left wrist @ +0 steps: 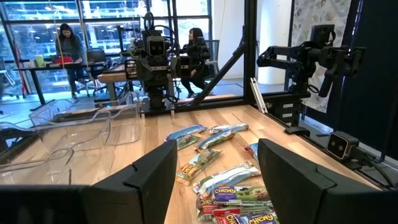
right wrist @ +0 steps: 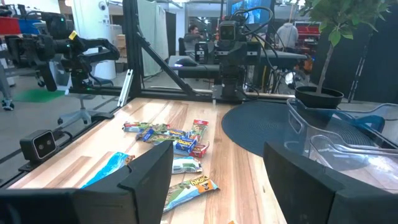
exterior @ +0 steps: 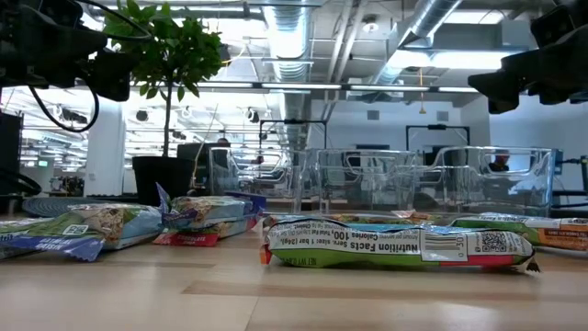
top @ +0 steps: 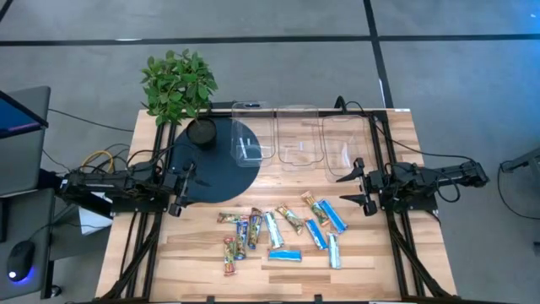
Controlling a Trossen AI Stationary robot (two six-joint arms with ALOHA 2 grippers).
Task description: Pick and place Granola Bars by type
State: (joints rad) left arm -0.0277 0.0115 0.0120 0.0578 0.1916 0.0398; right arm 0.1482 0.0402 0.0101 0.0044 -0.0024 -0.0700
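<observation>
**Bars unsorted, both claws waiting apart**

Our left claw hangs with fingers spread, the Granola Bars scattered on the worktop to its right. They look light, flat and crinkly-slick; we would pinch across the middle. Right claw is parted too, the bars to its left.
</observation>
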